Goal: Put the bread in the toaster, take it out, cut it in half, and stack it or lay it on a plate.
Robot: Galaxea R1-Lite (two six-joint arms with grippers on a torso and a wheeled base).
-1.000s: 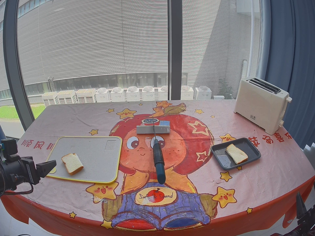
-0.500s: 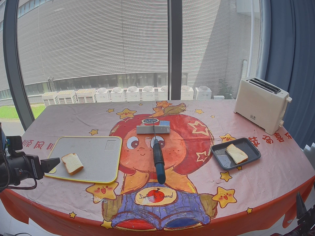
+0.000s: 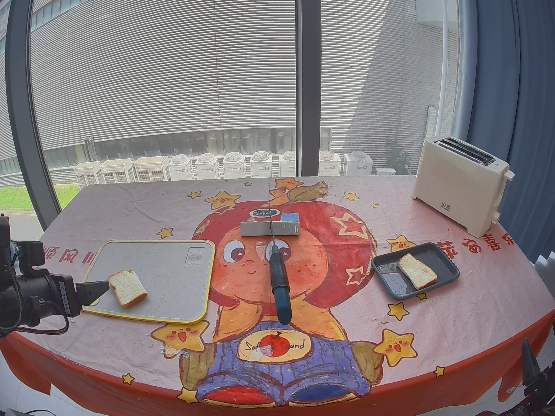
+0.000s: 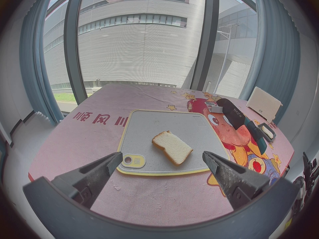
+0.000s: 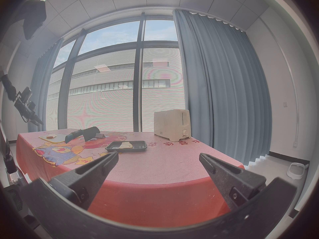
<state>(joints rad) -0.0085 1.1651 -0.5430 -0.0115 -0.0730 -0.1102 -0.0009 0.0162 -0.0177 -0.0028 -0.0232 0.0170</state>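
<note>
Looking at your left side first: the left gripper (image 4: 162, 157) sits low, just off the left edge of the grey, yellow-rimmed plastic cutting board (image 3: 167, 273). Its jaws are spread wide with nothing in them, aimed at the pale half slice of bread (image 3: 127, 288) lying flat near that edge. My guess is that grabbing this piece is the step in hand.

Stuff that could bite you:
- Come in too low and the fingers catch the board's rim, which would shove the board across the cloth.
- Come in too high and you only nudge the bread along.
- It looks soft, so a hard squeeze would probably crush or tear it.

Mid-table, the blue-handled knife (image 3: 280, 290) lies with its blade in a small grey slotted holder (image 3: 270, 227), right across the path to the plate, so a low carry could clip it.

Further right, the dark rectangular tray (image 3: 442, 259) already has the other bread half (image 3: 416, 270) in it. A sloppy drop could knock that one or land on the rim. The cream toaster (image 3: 461, 183) is behind it.

Your right gripper (image 5: 158, 157) hangs off the table's right side, wide open and holding nothing.
</note>
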